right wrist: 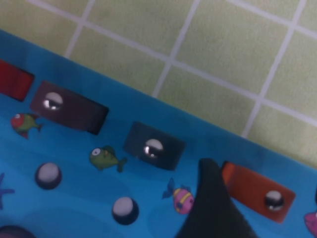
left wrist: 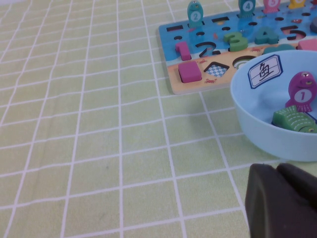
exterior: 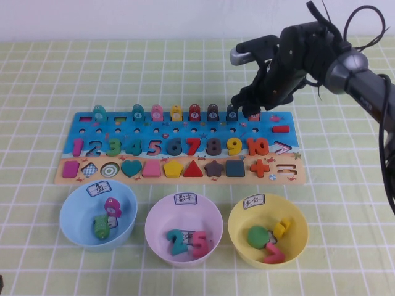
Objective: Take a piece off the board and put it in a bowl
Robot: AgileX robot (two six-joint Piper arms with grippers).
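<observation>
Right gripper [exterior: 247, 110]: low over the far edge of the board [exterior: 296, 139], at the right end of the fish row; I cannot tell whether it is open or closed.
Left gripper [left wrist: 282, 203]: seen only in the left wrist view, just beside the light blue bowl [exterior: 66, 209], above the counter [exterior: 185, 68]; it is closed.
Piece [right wrist: 255, 188]: one orange fish, on the board directly under the right gripper. In the right wrist view it lies just beside the dark gripper part; contact is not clear.
Other fish on board: seven counted, in a line running leftward from the right gripper.
Bowls: three, in a row on the near side of the board. The light blue bowl is farthest from the right gripper, the pale pink bowl [exterior: 151, 217] is in the middle, and the yellow bowl [exterior: 300, 219] is nearest.
Light blue bowl contents: two fish, one purple fish [exterior: 112, 208] and one green fish [exterior: 102, 226].
Pale pink bowl contents: two pieces.
Yellow bowl contents: three pieces.
Labels: three, one white label at each bowl's far rim.
</observation>
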